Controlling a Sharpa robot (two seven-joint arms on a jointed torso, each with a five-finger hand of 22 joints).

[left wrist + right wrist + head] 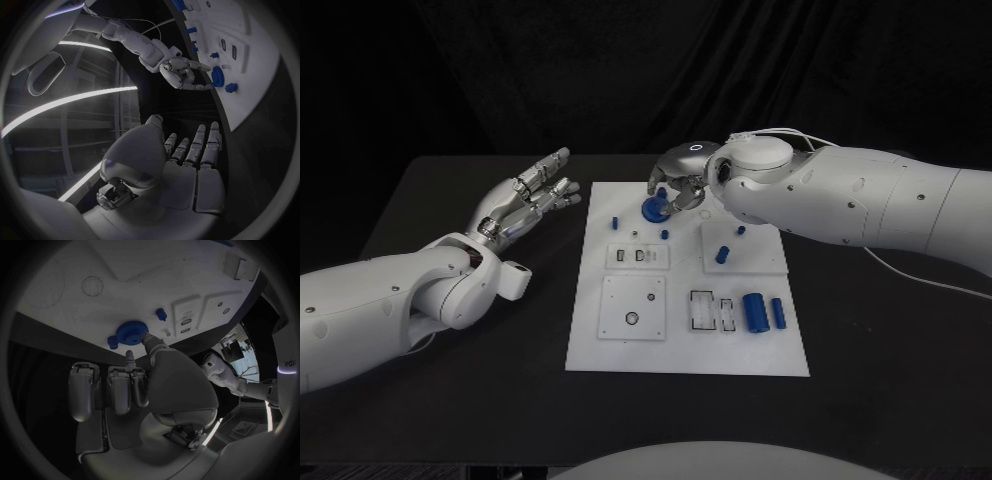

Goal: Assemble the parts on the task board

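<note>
**Right hand on blue gear at far edge of task board**

Nearest the head camera, the white task board (687,345) lies flat on the black tabletop (877,350), its long side running away from the robot. On its near right section two blue cylindrical parts (754,312) lie side by side, next to a clear slotted holder. Mid-board, a blue peg (723,254) stands upright on the right, a smaller blue peg (665,234) stands near the centre, and another small blue peg (616,222) stands close to the left edge.

At the far left corner of the board, the right hand (678,185) reaches down over a blue gear (653,208). The right wrist view shows the thumb tip touching the gear's toothed rim (131,332), with the other fingers curled and one fingertip close to it; whether the gear is pinched cannot be told. A small blue part (112,342) sits just beside the gear at the board edge.

The left hand (531,200) is above the tabletop, left of the board and apart from it, fingers extended and spread, holding nothing.
</note>
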